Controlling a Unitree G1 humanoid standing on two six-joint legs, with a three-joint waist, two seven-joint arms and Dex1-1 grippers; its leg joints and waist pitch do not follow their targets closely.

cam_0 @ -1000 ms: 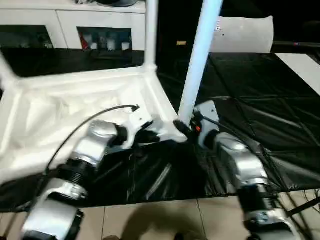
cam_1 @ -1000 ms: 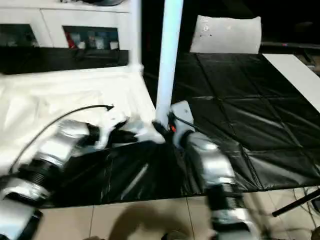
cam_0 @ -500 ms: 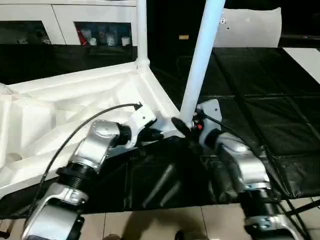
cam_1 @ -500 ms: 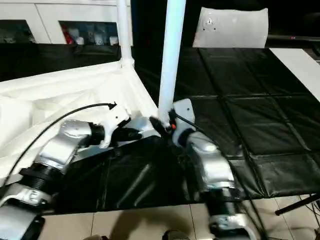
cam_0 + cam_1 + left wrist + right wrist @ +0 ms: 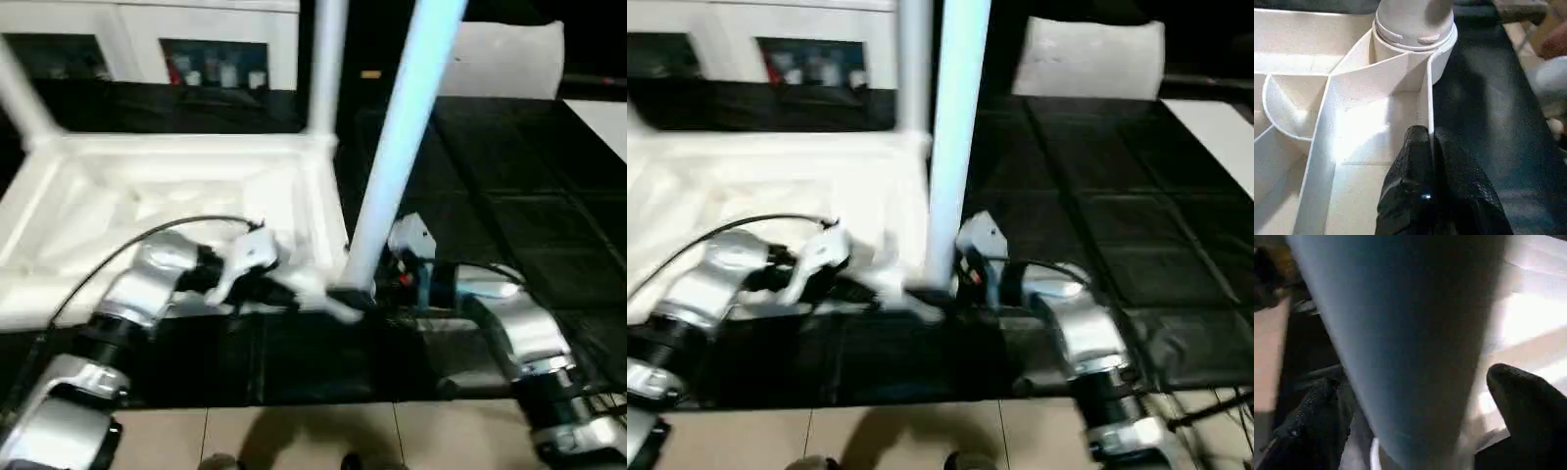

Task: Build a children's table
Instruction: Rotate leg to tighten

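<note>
Now the right forearm has swung lower and flatter since half a second ago, reaching in from the side, and the leg it grips stands steeper than before. The tabletop (image 5: pixel 176 206) lies upside down on the black mat (image 5: pixel 529 196), ribs facing up. Left pincer (image 5: pixel 1431 147) sits at the tabletop's near edge, its black fingers (image 5: pixel 1410 176) closed on the thin upright side wall, one finger inside the rim and one outside. Just beyond that pincer is the round corner socket (image 5: pixel 1413 54), with the leg's foot seated in it. Right pincer (image 5: pixel 367 294) clamps the bottom of that leg (image 5: pixel 402 147), a finger (image 5: pixel 1528 396) on each side of the tube, right above the socket. Another leg (image 5: pixel 326 69) rises from the far corner beyond the right pincer, and a third leg (image 5: pixel 24 98) leans up at the far corner beyond the left pincer. Behind the tabletop stands a white cabinet (image 5: pixel 225 39) with glass doors.
</note>
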